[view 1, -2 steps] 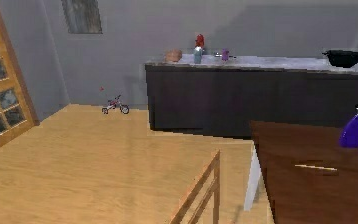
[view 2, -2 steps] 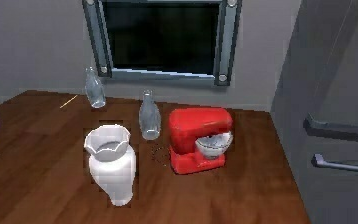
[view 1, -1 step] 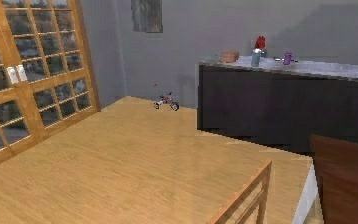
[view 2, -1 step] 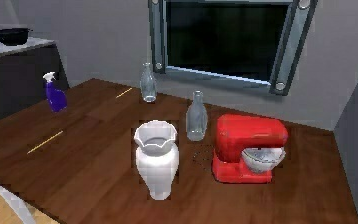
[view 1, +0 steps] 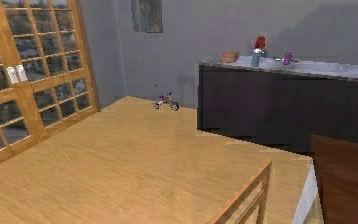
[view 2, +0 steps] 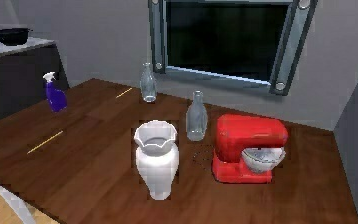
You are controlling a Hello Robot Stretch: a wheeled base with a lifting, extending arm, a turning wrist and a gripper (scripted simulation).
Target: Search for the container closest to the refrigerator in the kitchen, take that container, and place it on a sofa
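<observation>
Searching is judged to be the step in hand: neither refrigerator nor sofa can be placed from these views, so which container is the task's own cannot be settled.

Arm side view: a dark wooden table [view 2: 47, 170] carries the likely candidates. A white vase [view 2: 156, 158] stands upright near the middle. A clear glass bottle [view 2: 195, 116] stands at one o'clock of the vase, and a second glass bottle [view 2: 147, 82] at twelve o'clock, farther back. A red stand mixer [view 2: 245, 150] sits at three o'clock, just beside the nearer bottle. A blue spray bottle [view 2: 54, 92] stands at ten o'clock, near the table's edge. All are upright on their bases and set in from the edges, so they look stable. A black bowl [view 2: 9, 37] rests on a counter at far ten o'clock.

Forward view: a dark sideboard [view 1: 267, 100] at two o'clock bears a brown bowl [view 1: 230, 56] and a red-topped item [view 1: 258, 50]. A toy tricycle [view 1: 167, 101] stands on the floor at twelve o'clock.

The state of the gripper's fingers cannot be told.
</observation>
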